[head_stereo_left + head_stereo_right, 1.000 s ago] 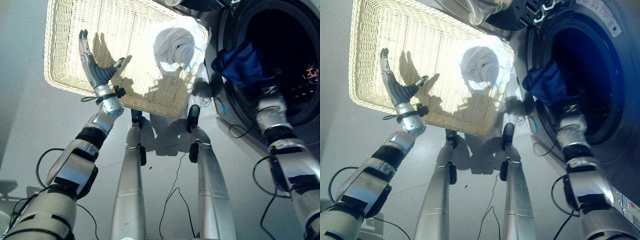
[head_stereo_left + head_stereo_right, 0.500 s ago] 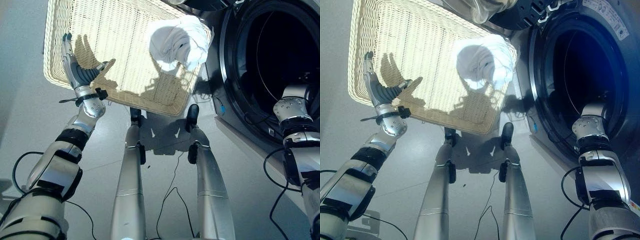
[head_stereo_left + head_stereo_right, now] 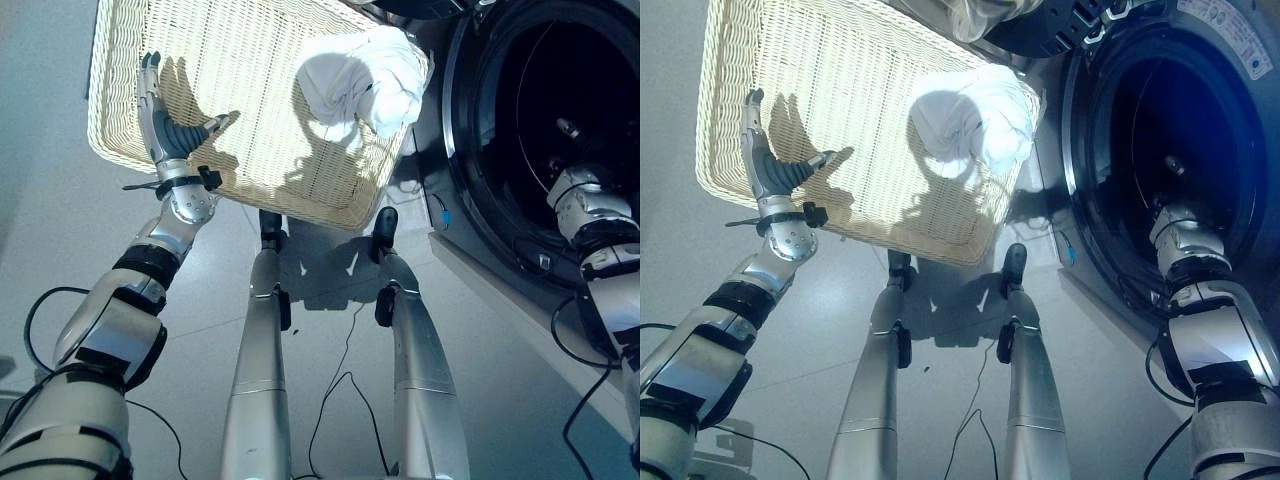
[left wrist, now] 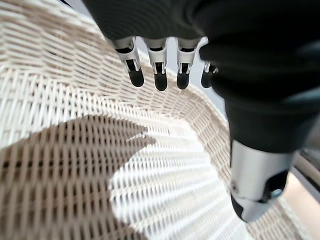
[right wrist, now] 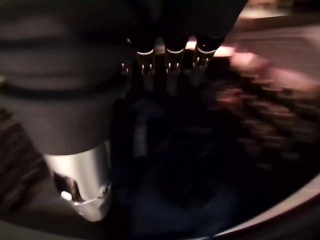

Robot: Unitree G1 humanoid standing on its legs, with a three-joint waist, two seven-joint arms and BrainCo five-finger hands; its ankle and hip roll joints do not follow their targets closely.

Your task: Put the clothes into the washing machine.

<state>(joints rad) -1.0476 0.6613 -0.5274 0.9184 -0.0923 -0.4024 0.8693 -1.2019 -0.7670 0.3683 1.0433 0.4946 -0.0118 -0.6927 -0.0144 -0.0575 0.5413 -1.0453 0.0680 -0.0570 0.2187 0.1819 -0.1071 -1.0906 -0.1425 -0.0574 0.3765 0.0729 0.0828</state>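
Left hand (image 3: 168, 135) is held over the near left corner of the wicker basket (image 3: 130, 150), fingers (image 4: 159, 75) straight and spread, nothing gripped. A white bundle of clothes (image 3: 362, 80) is seen at the basket's right end, just beside the washing machine (image 3: 470, 180). Right hand (image 5: 85, 165) is reached into the drum; fingers extended, nothing held. A dark blue garment (image 5: 180, 200) is dimly visible inside the drum below it.

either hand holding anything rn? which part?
Left hand: nothing, fingers straight and open over the wicker basket. Right hand: inside the washing machine drum, fingers look open above dark cloth; no grip visible.
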